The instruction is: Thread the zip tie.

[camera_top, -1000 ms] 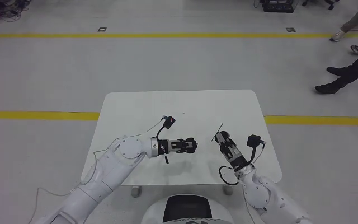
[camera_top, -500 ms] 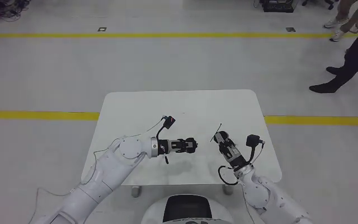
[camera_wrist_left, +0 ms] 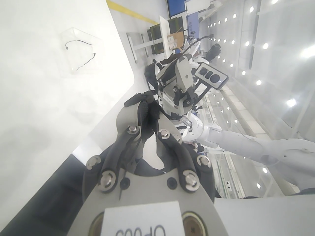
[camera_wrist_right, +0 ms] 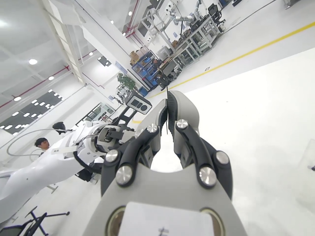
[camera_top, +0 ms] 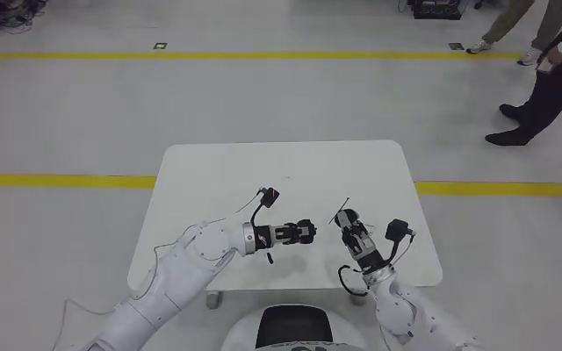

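Right gripper (camera_top: 343, 217) was over the near right part of the white table (camera_top: 219, 175), jaws pressed together on the zip tie (camera_wrist_right: 167, 121). The tie was pinched between the pads, with its thin tip sticking out past the fingertips. Left gripper (camera_top: 309, 232) was over the near middle of the table. It pointed toward the right gripper with a short gap between them, not touching. Its jaws were closed too, pinching a thin black strip (camera_wrist_left: 125, 170) that ran back along the palm. Couldn't tell if that strip was part of the same tie or a second one.

A clear plastic box (camera_wrist_left: 73, 31) sat on the table toward the right edge, partly under the right gripper and apart from the left one. It held a couple of loose black ties (camera_wrist_left: 78, 40), curved and lying flat. The box wasn't between the grippers.

A yellow floor line (camera_top: 88, 181) ran behind the table on both sides. Racks and benches stood far off in the room, seen in the right wrist view.
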`<action>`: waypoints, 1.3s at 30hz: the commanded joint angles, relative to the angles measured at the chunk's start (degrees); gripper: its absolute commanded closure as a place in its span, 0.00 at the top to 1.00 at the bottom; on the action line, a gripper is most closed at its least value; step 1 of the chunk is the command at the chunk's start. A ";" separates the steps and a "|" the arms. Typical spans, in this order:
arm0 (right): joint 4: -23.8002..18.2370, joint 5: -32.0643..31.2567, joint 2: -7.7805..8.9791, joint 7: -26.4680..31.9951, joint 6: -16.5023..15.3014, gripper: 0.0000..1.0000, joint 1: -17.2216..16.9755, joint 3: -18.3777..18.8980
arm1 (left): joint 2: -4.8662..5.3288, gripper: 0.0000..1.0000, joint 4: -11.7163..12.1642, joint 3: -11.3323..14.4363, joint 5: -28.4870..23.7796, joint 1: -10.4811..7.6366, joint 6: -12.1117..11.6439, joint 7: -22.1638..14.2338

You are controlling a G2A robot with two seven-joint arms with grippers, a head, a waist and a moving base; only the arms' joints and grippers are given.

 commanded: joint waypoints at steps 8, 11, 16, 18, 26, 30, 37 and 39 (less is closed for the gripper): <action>4.85 1.61 -0.90 -11.14 0.00 0.00 3.57 -7.24 | -0.13 0.00 0.24 0.81 0.72 0.50 -0.86 2.97; 5.18 1.95 -0.90 -11.45 0.00 0.00 4.23 -8.13 | -0.21 0.00 0.90 0.98 0.33 0.28 -1.13 2.84; 5.18 1.95 -0.90 -11.45 0.00 0.00 4.23 -8.13 | -0.21 0.00 0.90 0.98 0.33 0.28 -1.13 2.84; 5.18 1.95 -0.90 -11.45 0.00 0.00 4.23 -8.13 | -0.21 0.00 0.90 0.98 0.33 0.28 -1.13 2.84; 5.29 -0.16 -1.12 -10.62 0.00 0.00 3.52 -7.40 | 0.17 0.00 3.66 -0.59 -2.02 1.46 -4.09 4.15; 5.45 -1.72 -1.12 -10.85 0.00 0.00 3.35 -7.89 | 0.17 0.00 4.05 -0.73 -2.53 1.42 -4.18 3.80; 6.31 -2.44 -1.25 -12.24 0.00 0.00 4.61 -9.85 | -0.54 0.00 4.39 0.73 -2.69 0.87 -4.18 4.65; 6.35 -3.58 -1.20 -12.84 0.00 0.00 5.00 -10.16 | -0.65 0.00 4.01 0.94 -2.33 0.78 -4.18 4.80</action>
